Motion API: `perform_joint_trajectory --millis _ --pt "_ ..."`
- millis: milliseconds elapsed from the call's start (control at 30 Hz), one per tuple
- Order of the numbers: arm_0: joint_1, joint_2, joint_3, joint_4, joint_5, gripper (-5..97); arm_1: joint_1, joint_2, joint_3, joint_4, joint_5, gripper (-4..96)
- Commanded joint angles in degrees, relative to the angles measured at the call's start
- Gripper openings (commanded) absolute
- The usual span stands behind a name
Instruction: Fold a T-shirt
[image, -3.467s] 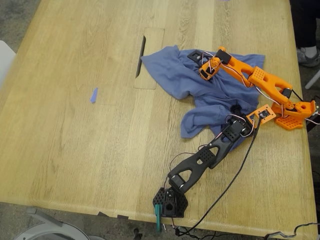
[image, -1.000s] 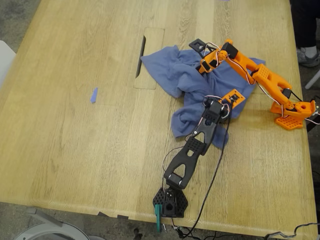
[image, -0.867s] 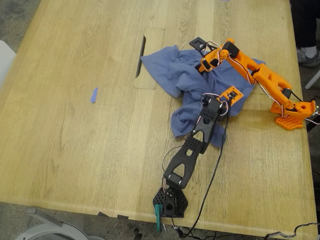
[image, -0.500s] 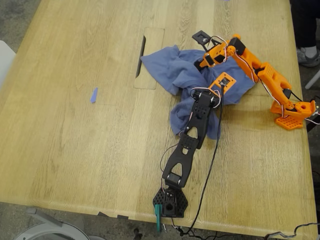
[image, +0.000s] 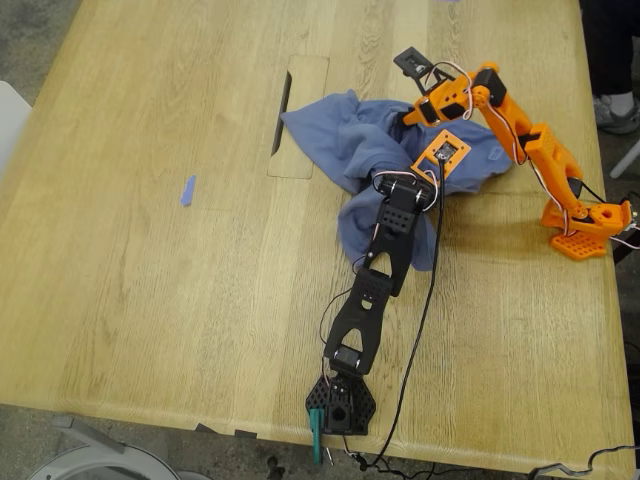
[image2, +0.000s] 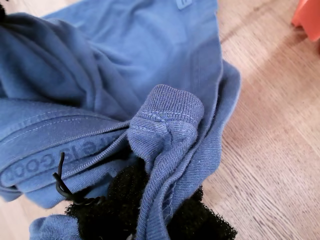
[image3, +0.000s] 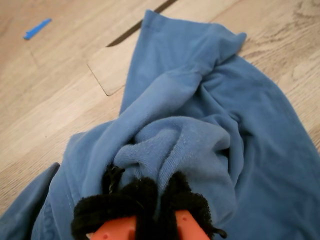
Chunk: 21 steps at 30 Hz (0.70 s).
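Observation:
The slate-blue T-shirt (image: 340, 150) lies bunched on the wooden table (image: 150, 300), right of centre in the exterior view. My first gripper (image: 392, 182), on the black arm, is shut on a ribbed, stitched edge of the T-shirt (image2: 150, 60), which bulges out between its black pads (image2: 120, 200). My second gripper (image: 410, 117), on the orange arm, is shut on a thick fold of the T-shirt (image3: 200, 100) at the cloth's far side. The first gripper (image2: 155, 205) and second gripper (image3: 157, 202) are about a hand's width apart. Some print shows.
A cable slot (image: 283, 100) in an inset panel lies just beyond the shirt's edge on the exterior view's left. A small blue tape strip (image: 187, 190) sits further left. Loose black cables (image: 420, 330) trail beside the black arm. A person's shoe (image: 615, 110) shows at the exterior view's right edge.
The black arm has stretched away from its base, dragging the shirt's near part toward the middle of the pile. The orange arm has drawn its gripper up and toward the exterior view's top.

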<state>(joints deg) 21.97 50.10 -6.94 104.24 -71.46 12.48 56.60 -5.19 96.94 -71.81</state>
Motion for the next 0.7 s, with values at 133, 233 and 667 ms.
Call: perform_joint_trajectory --millis 133,233,667 --pt "-2.7 18.2 1.2 0.7 0.2 0 -1.5 9.1 -2.9 -0.5 -1.2 -0.2" --pt "-3.0 20.2 1.9 0.7 0.3 0 -2.2 11.0 -2.9 -0.7 -1.5 -0.2" --pt "-2.9 27.3 1.9 0.7 1.1 0 -2.5 16.8 -2.9 -6.9 -3.2 -0.2"
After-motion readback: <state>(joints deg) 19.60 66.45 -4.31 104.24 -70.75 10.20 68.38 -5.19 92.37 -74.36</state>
